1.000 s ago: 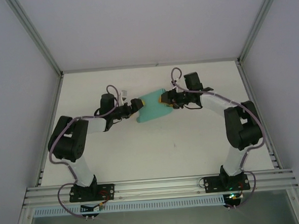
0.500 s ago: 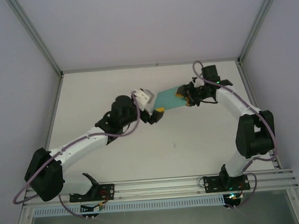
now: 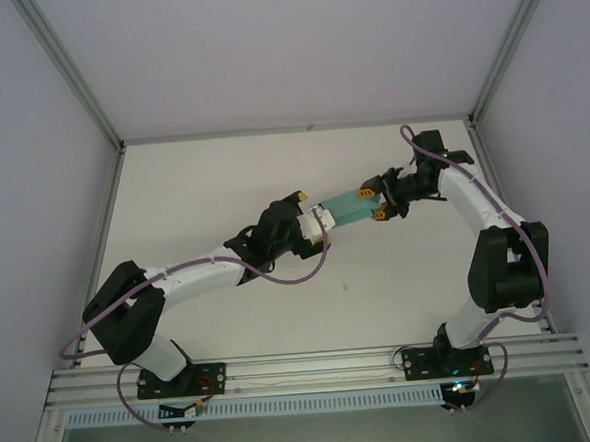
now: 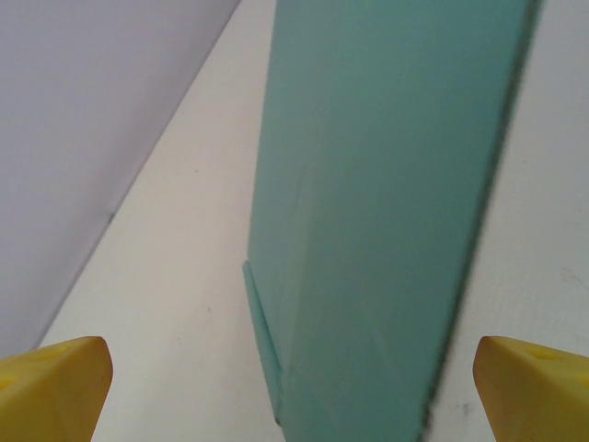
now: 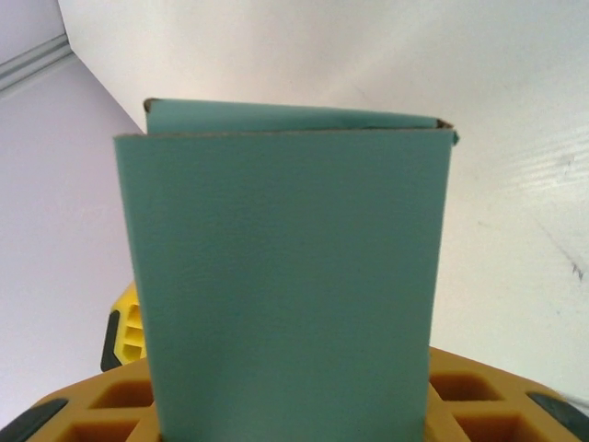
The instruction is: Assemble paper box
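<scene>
The teal-green paper box (image 3: 347,210) hangs above the table between the two arms, folded into a narrow sleeve. My right gripper (image 3: 373,202) is shut on its right end; in the right wrist view the paper box (image 5: 285,276) rises out of the yellow fingers (image 5: 479,396). My left gripper (image 3: 318,222) is open at the box's left end. In the left wrist view its yellow fingertips (image 4: 55,387) stand wide on either side of the paper box (image 4: 377,203), with white table showing between card and tips.
The white table (image 3: 223,185) is walled by grey panels on the left, back and right. An aluminium rail (image 3: 314,365) carrying both arm bases runs along the near edge. Purple cables loop off both arms.
The left arm has swung its open gripper round to the box's left end. The right gripper has carried the box right and turned it, so it looks narrower from above.
</scene>
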Available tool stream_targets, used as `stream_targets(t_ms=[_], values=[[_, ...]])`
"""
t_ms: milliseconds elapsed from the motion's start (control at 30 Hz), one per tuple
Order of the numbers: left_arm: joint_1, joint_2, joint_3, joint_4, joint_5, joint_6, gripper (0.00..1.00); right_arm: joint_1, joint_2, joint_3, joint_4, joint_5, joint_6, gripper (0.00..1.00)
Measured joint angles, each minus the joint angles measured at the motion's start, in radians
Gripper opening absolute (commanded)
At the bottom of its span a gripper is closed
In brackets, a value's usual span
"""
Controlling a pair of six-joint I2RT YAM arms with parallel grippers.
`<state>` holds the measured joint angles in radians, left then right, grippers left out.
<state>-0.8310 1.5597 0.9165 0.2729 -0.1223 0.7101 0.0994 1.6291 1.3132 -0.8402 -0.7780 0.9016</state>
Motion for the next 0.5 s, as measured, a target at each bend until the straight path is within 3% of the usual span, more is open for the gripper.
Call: stream_targets(t_ms=[167,300,500], values=[[0.000,0.047,0.032,0.024,-0.001,0.023,0.88,0.000,0.005,0.000,-0.016,-0.025,0.003,0.42],[-0.001,0.077,0.040,0.032,0.008,0.035,0.65,0.000,0.018,0.008,-0.017,-0.027,0.000,0.44],[-0.006,0.082,0.040,0.031,0.031,0.039,0.50,0.000,0.019,0.020,-0.026,-0.029,-0.013,0.49]])
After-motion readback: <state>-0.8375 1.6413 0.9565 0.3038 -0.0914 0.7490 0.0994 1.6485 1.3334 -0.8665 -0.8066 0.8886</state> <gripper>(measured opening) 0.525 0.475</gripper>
